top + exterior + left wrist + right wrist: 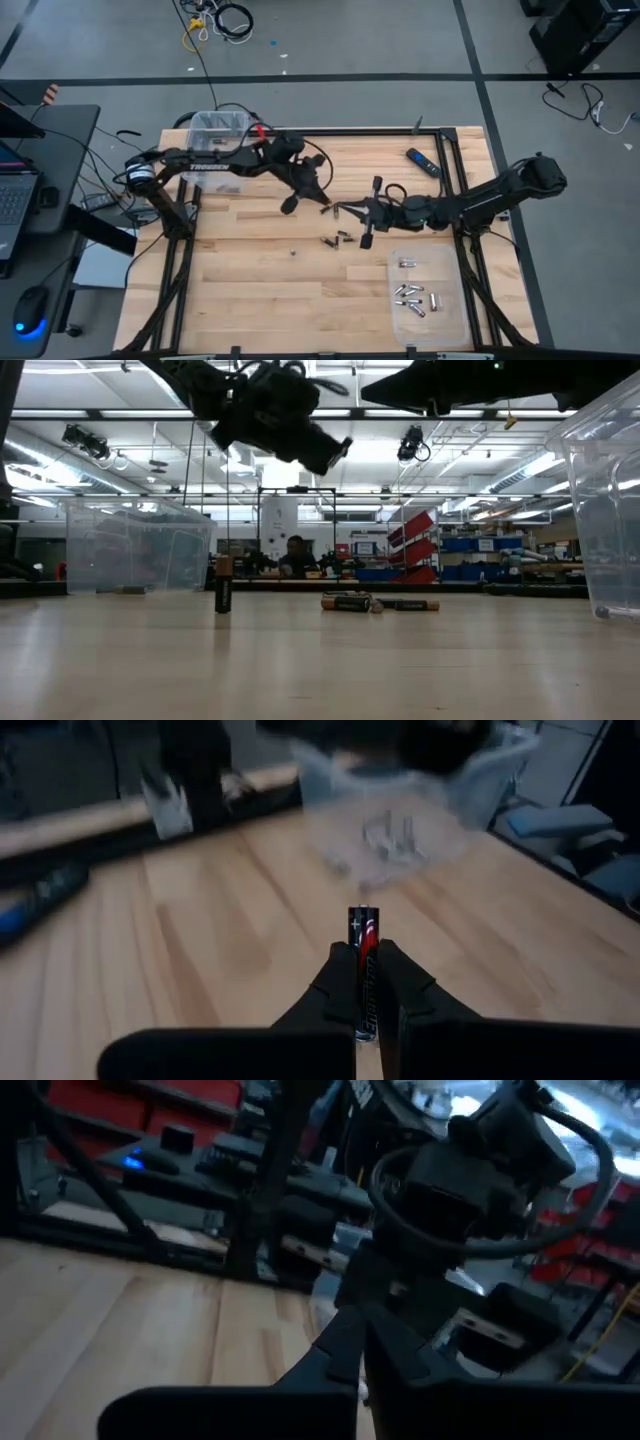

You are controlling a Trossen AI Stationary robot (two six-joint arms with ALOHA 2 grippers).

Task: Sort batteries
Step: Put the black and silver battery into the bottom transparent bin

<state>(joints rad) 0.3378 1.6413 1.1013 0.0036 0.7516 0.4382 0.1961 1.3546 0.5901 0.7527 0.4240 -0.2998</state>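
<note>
My left gripper (366,982) is shut on a black-and-red battery (363,945) and hangs above the table's middle (323,206), high in the low view (322,452). My right gripper (340,210) is shut with nothing showing between its fingers (358,1352), just right of the left one. Loose batteries (337,239) lie on the wood below them, and one (292,251) lies apart to the left. In the low view one battery (223,595) stands on end and a few lie flat. A clear tray (445,308) at the near right holds several silvery batteries (412,296). My left gripper pinches the battery's sides between its two fingers (336,982). The battery lies along the fingers, with its plus end (362,916) sticking out past the tips. It is lifted clear of the table, and the fingers slant down at it.
A clear bin (218,128) stands at the table's far left. A black-and-blue remote (422,162) lies at the far right. Black frame rails (448,170) border the table. A person (296,554) sits in the room beyond.
</note>
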